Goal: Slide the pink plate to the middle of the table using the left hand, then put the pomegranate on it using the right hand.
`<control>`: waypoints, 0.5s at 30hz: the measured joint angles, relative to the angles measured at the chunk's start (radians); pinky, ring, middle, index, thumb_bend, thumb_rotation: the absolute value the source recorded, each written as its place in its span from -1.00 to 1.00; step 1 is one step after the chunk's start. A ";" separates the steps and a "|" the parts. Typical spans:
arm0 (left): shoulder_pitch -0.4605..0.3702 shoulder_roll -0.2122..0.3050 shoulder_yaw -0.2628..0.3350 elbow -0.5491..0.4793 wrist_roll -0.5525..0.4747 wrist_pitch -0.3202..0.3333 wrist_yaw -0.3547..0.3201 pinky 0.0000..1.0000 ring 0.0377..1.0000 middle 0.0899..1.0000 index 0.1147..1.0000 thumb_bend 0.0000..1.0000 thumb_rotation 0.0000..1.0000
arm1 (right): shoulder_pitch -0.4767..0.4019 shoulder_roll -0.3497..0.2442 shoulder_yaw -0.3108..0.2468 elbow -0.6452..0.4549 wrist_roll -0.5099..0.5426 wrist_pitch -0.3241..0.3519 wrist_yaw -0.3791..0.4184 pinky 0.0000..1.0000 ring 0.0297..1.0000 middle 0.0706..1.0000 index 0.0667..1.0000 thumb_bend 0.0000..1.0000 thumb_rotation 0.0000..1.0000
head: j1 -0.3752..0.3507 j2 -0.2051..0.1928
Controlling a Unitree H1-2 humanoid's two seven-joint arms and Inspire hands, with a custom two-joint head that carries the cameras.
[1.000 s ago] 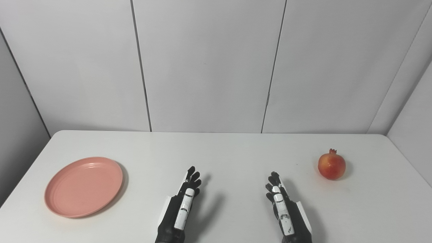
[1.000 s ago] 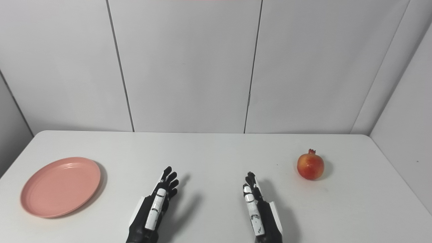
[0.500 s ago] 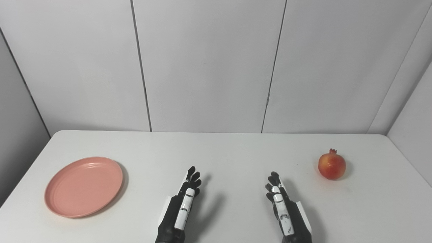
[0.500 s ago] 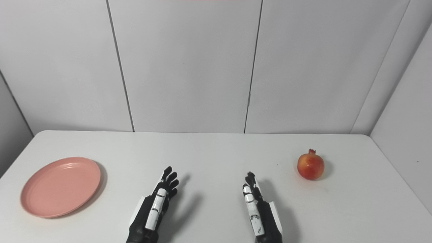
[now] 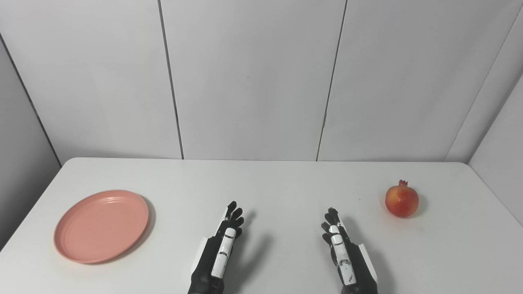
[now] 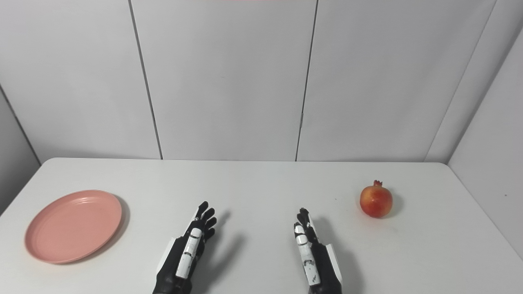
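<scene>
The pink plate [image 5: 101,226] lies empty on the white table [image 5: 282,192] at the left side. The red pomegranate [image 5: 401,200] stands on the table at the right side. My left hand [image 5: 218,251] is open, fingers stretched forward, near the front edge, well to the right of the plate. My right hand [image 5: 343,253] is open too, fingers stretched forward, near the front edge, to the left of the pomegranate and nearer to me. Neither hand touches anything.
Grey wall panels [image 5: 249,77] close the table off at the back and on both sides. The table's left edge runs close to the plate, its right edge close to the pomegranate.
</scene>
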 measured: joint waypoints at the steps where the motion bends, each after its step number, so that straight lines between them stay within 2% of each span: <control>1: 0.000 0.000 0.000 0.000 0.000 0.000 0.000 0.92 0.92 0.94 0.96 -0.20 1.00 | 0.000 0.000 0.000 0.000 0.000 0.000 0.000 0.97 0.93 0.96 0.98 -0.43 1.00 | 0.000 -0.003; 15: -0.002 0.002 -0.001 0.007 0.000 -0.009 0.000 0.90 0.91 0.93 0.95 -0.22 1.00 | 0.000 0.001 0.000 0.001 0.001 0.000 0.000 0.97 0.93 0.96 0.98 -0.43 1.00 | -0.003 -0.012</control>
